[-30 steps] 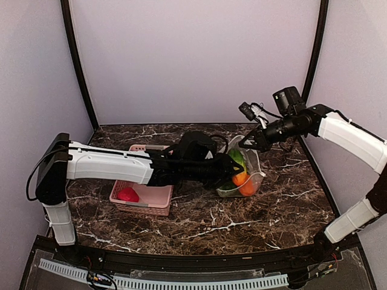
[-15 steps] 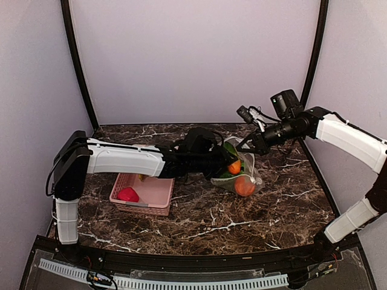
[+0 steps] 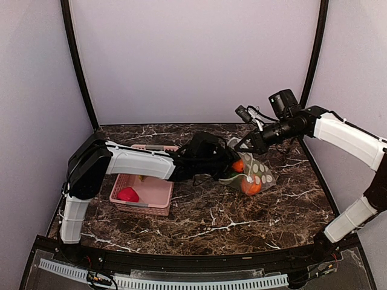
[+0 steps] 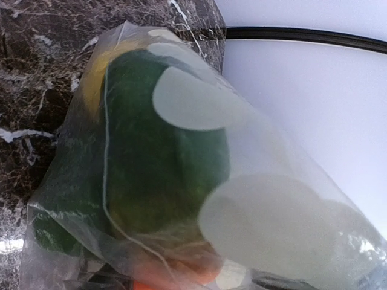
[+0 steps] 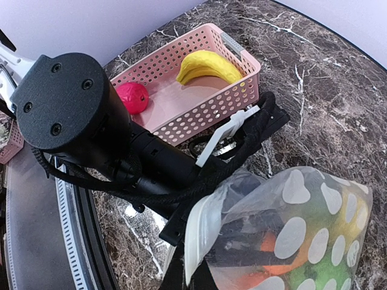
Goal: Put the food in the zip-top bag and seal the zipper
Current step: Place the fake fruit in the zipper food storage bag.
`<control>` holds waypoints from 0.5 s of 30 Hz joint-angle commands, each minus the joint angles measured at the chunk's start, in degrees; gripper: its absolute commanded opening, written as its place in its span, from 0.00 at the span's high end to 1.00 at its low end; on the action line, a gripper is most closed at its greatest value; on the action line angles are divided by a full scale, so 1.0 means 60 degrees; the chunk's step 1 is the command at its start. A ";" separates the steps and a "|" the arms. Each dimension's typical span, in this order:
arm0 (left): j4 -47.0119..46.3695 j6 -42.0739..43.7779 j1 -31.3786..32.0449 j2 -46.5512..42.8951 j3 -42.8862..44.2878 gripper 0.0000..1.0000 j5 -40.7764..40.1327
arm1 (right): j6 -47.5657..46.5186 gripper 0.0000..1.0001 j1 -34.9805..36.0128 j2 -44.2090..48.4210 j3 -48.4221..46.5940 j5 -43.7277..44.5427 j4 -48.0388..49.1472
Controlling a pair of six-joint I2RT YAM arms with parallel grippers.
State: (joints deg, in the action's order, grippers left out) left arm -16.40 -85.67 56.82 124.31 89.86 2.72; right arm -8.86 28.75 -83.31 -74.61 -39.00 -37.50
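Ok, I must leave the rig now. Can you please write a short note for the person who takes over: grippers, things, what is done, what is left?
The left gripper is at the mouth of the zip-top bag; it is partly open; whether it is still opening cannot be told.
The right gripper is shut, apparently pinching the bag's upper edge.
In the bag: a green piece, orange pieces, a yellow piece.
In the pink basket: the banana and the magenta-red piece.
Done: part of the food is bagged.
Left: bag those two, then seal the bag.
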 commanded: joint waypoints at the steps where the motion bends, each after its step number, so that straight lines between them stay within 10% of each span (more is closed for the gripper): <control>1: 0.0118 0.0259 -0.0057 -0.0131 0.0526 0.31 0.0325 | 0.0058 1.00 0.0115 -0.0131 -0.0439 -0.0382 0.0116; 15: -0.0559 0.0797 0.0836 -0.2366 -0.1751 0.33 -0.0195 | -0.0163 1.00 -0.0239 -0.0575 -0.0555 0.0701 0.0220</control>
State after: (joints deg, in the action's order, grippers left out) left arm -17.74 -83.53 59.22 117.03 81.60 3.66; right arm -9.21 28.34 -85.08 -75.94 -36.95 -37.58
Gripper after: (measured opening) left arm 0.676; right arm 0.003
